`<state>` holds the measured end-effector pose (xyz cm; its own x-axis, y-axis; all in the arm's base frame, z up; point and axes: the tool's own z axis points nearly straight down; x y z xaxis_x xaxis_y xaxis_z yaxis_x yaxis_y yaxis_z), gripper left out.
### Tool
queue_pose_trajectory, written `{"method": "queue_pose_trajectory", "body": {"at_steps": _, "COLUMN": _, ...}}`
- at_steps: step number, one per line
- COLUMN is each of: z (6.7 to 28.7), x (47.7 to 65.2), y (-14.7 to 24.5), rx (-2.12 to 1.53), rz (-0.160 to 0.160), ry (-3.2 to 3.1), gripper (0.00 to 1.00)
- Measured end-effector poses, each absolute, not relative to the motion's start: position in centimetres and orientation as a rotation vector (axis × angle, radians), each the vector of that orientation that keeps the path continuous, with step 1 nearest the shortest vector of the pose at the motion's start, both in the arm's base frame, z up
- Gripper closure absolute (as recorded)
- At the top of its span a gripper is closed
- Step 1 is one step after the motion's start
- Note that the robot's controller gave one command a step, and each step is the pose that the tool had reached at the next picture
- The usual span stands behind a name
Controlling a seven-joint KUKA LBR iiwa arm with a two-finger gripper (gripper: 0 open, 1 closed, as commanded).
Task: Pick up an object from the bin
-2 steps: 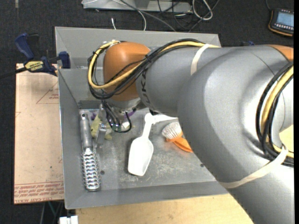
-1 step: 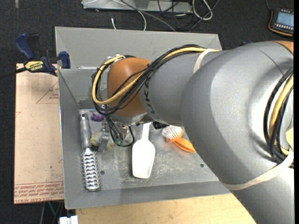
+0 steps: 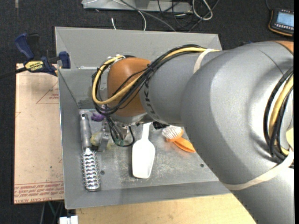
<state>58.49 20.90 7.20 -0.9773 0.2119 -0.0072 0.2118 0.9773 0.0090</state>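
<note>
Around grey bin [image 3: 140, 43], dark carpet [image 3: 46, 8]

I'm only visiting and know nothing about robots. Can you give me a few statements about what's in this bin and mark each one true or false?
1. A white plastic scoop lies flat on the floor of the grey metal bin. True.
2. The silver brush with a ribbed head lies along the bin's right wall. False: it lies along the left wall.
3. The end effector hangs over the left part of the bin, between the silver brush and the white scoop. True.
4. The orange brush with white bristles is lifted clear of the bin. False: it lies on the floor to the right of the scoop, partly under the arm.
</note>
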Motion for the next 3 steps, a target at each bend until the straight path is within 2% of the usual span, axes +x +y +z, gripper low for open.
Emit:
{"method": "queue_pose_trajectory", "body": {"at_steps": 1, "z": 12.9, "x": 57.4, "y": 22.0, "rx": 0.293, "rz": 0.018, "ry": 3.114, "gripper": 1.00}}
{"method": "queue_pose_trajectory", "body": {"at_steps": 2, "z": 8.7, "x": 58.8, "y": 21.6, "rx": 0.323, "rz": 0.007, "ry": 3.126, "gripper": 1.00}}
{"method": "queue_pose_trajectory", "body": {"at_steps": 3, "z": 19.1, "x": 57.0, "y": 21.3, "rx": 0.313, "rz": 0.013, "ry": 3.121, "gripper": 1.00}}
